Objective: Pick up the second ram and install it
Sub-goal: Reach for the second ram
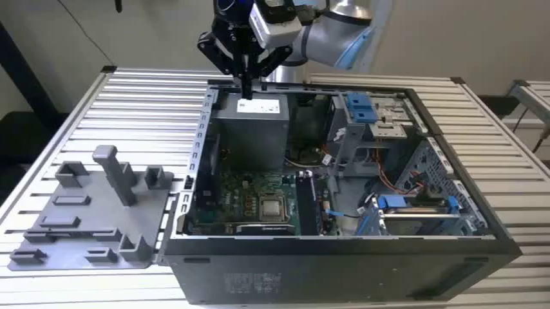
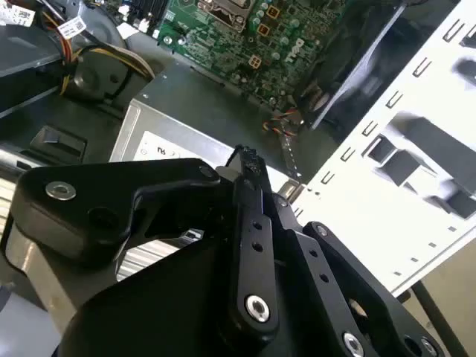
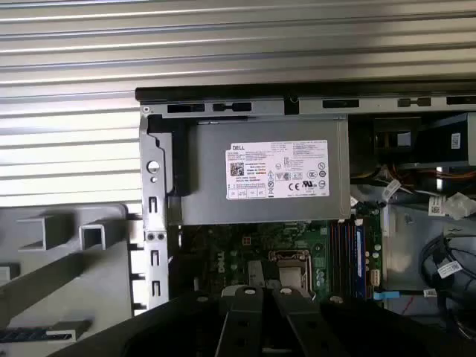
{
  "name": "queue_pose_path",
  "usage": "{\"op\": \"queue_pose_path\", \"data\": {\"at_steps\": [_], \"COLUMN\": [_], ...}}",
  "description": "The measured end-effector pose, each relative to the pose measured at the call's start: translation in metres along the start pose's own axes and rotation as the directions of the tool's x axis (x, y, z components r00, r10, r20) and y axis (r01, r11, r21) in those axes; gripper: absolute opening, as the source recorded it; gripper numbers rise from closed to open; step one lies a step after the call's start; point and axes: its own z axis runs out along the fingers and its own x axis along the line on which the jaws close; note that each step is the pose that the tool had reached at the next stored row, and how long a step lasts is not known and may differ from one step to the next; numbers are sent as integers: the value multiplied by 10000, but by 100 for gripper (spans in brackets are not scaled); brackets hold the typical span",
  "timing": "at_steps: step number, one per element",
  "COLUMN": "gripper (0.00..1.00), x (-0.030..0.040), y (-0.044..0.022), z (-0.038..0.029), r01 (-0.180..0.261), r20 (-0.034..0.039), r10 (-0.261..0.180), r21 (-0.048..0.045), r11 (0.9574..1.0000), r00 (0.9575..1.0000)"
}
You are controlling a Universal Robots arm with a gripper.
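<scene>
— Starting at the exterior view's left, what lies on the counter (image 1: 103,90)?
— A grey holder tray (image 1: 86,219). It sits at about nine o'clock from the open computer case (image 1: 344,264), just beside its wall.
— And the end effector (image 1: 246,80)?
— It hangs at twelve o'clock from the green circuit board (image 1: 249,193), over the grey power supply (image 1: 257,132). Its fingers are clenched together.
— Clenched on what?
— In the second wrist view nothing pokes out past the fingertips (image 2: 253,223). They look empty, pinched shut. In the exterior view they point down at the power supply's label, and I cannot tell whether they touch.
— Farther right?
— A blue bracket (image 1: 362,107), between one and two o'clock from the board.
</scene>
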Motion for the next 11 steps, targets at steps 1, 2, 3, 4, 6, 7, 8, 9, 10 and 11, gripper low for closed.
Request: {"op": "queue_pose_path", "data": {"at_steps": [1, 2, 3, 4, 6, 7, 8, 9, 10, 11], "gripper": [11, 11, 11, 11, 11, 11, 11, 11, 11, 11], "x": [0, 0, 1, 1, 6, 10, 15, 21, 29, 37], "y": [0, 0, 0, 0, 0, -1, -1, -2, -2, -3], "z": [0, 0, 0, 0, 0, 0, -1, -1, -1, -1], "r01": [0, 0, 0, 0, -2, -2, -1, 0, -1, 0], "r20": [0, 0, -1, 0, 0, 0, 0, 0, 0, 0], "r10": [0, 0, 0, 0, 2, 2, 1, 0, 1, 0], "r21": [0, 0, 0, 0, 0, 0, 0, 0, 0, 0], "r11": [10000, 10000, 10000, 10000, 10000, 10000, 10000, 10000, 10000, 10000], "r00": [10000, 10000, 10000, 10000, 10000, 10000, 10000, 10000, 10000, 10000]}}
